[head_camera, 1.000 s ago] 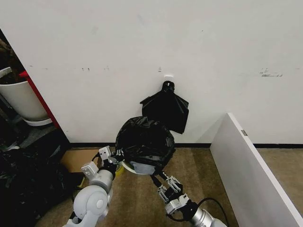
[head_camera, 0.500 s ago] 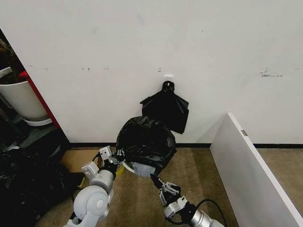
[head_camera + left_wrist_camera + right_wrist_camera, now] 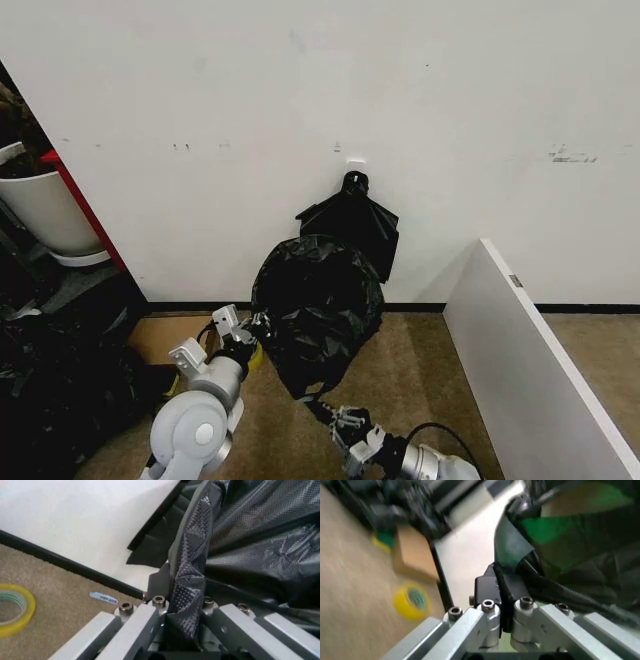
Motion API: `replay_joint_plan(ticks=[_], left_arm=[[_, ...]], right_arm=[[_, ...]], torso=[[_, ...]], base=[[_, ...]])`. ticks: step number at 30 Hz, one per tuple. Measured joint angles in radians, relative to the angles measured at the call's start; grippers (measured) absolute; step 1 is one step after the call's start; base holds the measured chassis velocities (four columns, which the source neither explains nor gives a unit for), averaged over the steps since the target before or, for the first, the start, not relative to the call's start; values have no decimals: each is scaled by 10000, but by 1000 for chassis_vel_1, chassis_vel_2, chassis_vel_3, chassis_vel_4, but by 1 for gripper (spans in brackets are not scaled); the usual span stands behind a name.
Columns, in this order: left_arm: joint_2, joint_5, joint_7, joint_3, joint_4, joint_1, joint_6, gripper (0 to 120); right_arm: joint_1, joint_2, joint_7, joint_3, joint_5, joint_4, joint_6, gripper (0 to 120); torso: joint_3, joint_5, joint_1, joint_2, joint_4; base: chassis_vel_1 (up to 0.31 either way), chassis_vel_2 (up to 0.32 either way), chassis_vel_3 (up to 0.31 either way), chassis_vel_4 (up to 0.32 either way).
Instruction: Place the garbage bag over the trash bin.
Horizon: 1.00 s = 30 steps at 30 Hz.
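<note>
The glossy black garbage bag stands against the wall and hangs down to the floor. The trash bin is hidden under it. My left gripper is at the bag's left side, shut on a fold of the plastic; in the left wrist view the film runs between the textured pads. My right gripper is low in front of the bag, shut on a stretched strand of its lower edge. In the blurred right wrist view, black plastic lies beside the closed fingers.
A knotted bundle of black bags hangs on the wall just behind. A white planter pot and dark clutter sit left, with cardboard and a yellow tape roll on the floor. A white panel bounds the right.
The bag has come down over the bin, so the bin's white base no longer shows. My right gripper has moved lower and nearer, drawing the bag's edge with it.
</note>
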Motion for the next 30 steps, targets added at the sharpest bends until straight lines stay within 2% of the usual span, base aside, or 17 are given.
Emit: replay_joint_plan(ticks=[5,10,12,13,16,17,18,19,23,25,27,28,30], left_arm=[[220,-5,-59,72,-245,226,286,0],[343,-20,-85,65,-434,320,343,0],[359,15,-87,71,-527,321,348,0],[356,91,-94,96,-525,319,339,0],[354,188,-76,121,-475,299,261,0],[354,264,-71,131,-395,280,192,0],[354,335,-56,134,-322,255,128,0],[355,470,11,144,-174,197,-35,0],[370,846,202,155,163,60,-368,0],[422,1263,365,162,445,1,-639,0],[488,1839,561,232,815,-5,-1008,0],[488,1839,561,232,815,-5,-1008,0],[541,2861,890,391,1409,60,-1702,0]], right_arm=[[259,141,779,450,-434,-674,-845,0],[547,183,1021,667,-408,-1301,-1213,0],[626,192,1227,718,-236,-1696,-1444,0],[643,200,1457,615,12,-1738,-1528,0],[530,147,1613,459,557,-1674,-1657,0],[439,72,1622,374,990,-1550,-1685,0],[368,-6,1622,319,1316,-1429,-1686,4],[244,-150,1600,272,1720,-1260,-1639,10],[23,-484,1490,331,2183,-982,-1593,22],[-152,-761,1643,358,2678,-798,-1969,30],[-376,-1067,2196,243,3812,-399,-2791,39],[-376,-1067,2196,243,3812,-399,-2791,39],[-714,-1321,2961,39,5566,458,-3892,48]], torso=[[0,-2,0,0,-3],[0,-3,0,0,0],[2,0,1,0,-9],[2,-8,1,-1,1],[2,9,1,-1,-2],[2,2,0,-1,-2],[1,-7,0,-2,-1],[1,-1,0,-2,-2],[1,-1,0,-1,-2],[1,0,0,-2,-3],[0,1,0,-1,-3],[0,1,0,-1,-3],[0,-1,0,-2,-3]], base=[[0,0,0,0],[0,0,0,0],[0,0,0,0],[0,0,0,0],[0,0,0,0],[0,0,0,0],[0,0,0,0],[0,0,0,0],[0,0,0,0],[0,0,0,0],[0,0,0,0],[0,0,0,0],[0,0,0,0]])
